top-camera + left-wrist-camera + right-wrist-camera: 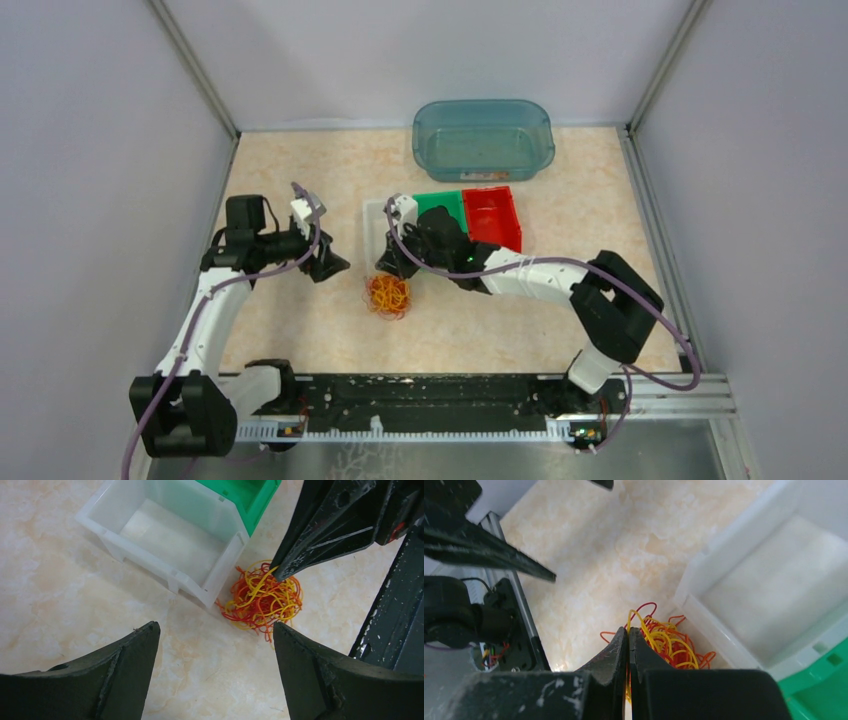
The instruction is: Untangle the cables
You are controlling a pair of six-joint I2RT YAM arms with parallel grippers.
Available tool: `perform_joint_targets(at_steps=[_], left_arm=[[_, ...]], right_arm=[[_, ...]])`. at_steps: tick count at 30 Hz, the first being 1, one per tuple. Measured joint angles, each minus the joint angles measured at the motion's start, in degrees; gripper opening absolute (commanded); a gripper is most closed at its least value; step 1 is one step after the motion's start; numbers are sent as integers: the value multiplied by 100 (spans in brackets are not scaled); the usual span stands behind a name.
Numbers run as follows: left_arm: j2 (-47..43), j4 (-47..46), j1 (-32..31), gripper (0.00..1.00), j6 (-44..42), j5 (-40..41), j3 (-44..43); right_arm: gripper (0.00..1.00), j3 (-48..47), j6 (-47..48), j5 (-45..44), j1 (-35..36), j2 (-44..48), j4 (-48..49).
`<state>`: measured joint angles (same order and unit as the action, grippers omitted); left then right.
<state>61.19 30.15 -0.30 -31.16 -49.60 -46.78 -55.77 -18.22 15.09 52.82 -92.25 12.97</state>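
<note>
The cables are a small clump of thin red, orange and yellow wires lying on the table just in front of the white bin. My right gripper is above the clump and is shut, with a yellow strand pinched between its jaws. In the left wrist view its black tip touches the cables. My left gripper hovers to the left of the clump, open, with only bare table between its fingers. In the top view it sits a short way from the cables.
The empty white bin stands in a row with a green bin and a red bin. A teal tub sits at the back edge. Grey walls close in both sides.
</note>
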Motion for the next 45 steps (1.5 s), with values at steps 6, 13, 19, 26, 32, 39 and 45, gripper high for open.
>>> perform_joint_targets(at_steps=[6, 13, 19, 26, 32, 39, 45], left_arm=[[-2, 125, 0, 80, -111, -319, 4], [-28, 302, 0, 70, -398, -726, 153], [7, 367, -61, 65, -614, -807, 195], [109, 352, -142, 42, -800, -837, 444], [116, 332, -243, 34, -944, -918, 627], [118, 216, -260, 0, -946, -1049, 634], [116, 186, -262, 0, -940, -1047, 634]], right_arm=[[0, -487, -205, 293, 0, -337, 284], [0, -326, -586, 796, 0, -411, 758], [7, -323, -800, 1023, 0, -614, 981], [5, -328, -1005, 1235, 0, -776, 1165], [5, -328, -1263, 1528, 0, -776, 1449], [37, -330, -1451, 1786, 0, -776, 1617], [64, -437, -1346, 1707, -192, -608, 1130]])
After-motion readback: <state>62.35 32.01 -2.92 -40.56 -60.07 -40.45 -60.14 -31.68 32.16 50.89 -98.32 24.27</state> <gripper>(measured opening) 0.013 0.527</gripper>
